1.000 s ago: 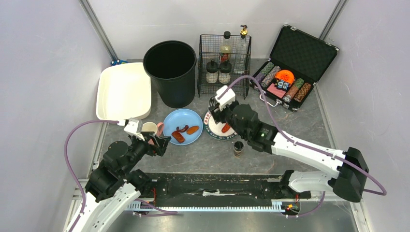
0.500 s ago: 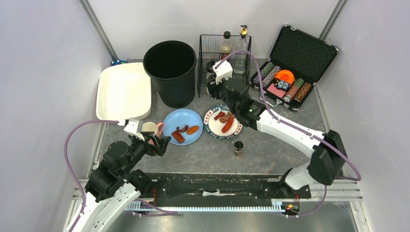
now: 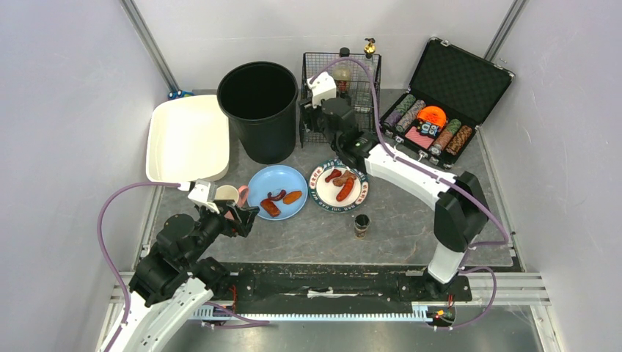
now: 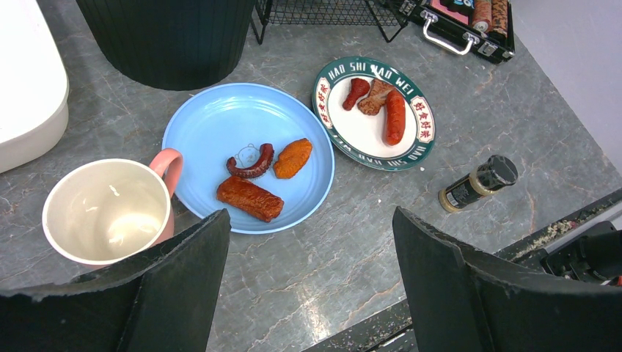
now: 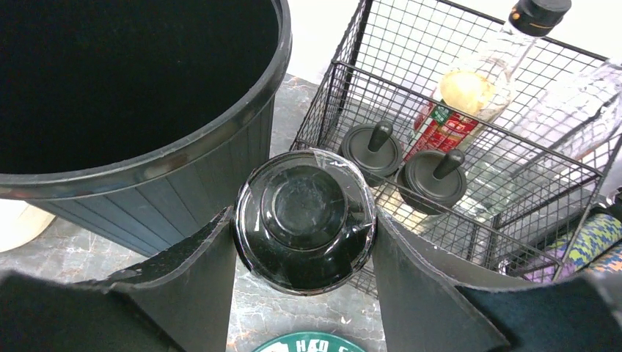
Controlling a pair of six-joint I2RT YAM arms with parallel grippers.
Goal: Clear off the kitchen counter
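The kitchen counter (image 3: pixel 418 213) is dark grey stone-look. My right gripper (image 5: pixel 302 220) is shut on a glossy black round container (image 5: pixel 304 227), held above the gap between the black bin (image 5: pixel 110 95) and the wire basket (image 5: pixel 469 147). From above, the right gripper (image 3: pixel 312 121) sits at the back, next to the bin (image 3: pixel 258 110). My left gripper (image 4: pixel 312 220) hangs open and empty over bare counter. It is just near of a blue plate (image 4: pixel 249 154) with food pieces and beside a cream mug (image 4: pixel 106 213) with a pink handle.
A green-rimmed white plate (image 3: pixel 339 185) holds sausages. A small spice jar (image 3: pixel 361 224) stands near it. A white tray (image 3: pixel 187 139) stands at the back left. An open case of poker chips (image 3: pixel 444 106) is at the back right. Bottles fill the wire basket (image 3: pixel 341 88).
My right arm has swung from over the green-rimmed plate to the back, between bin and basket, carrying the black container. The left arm has not moved.
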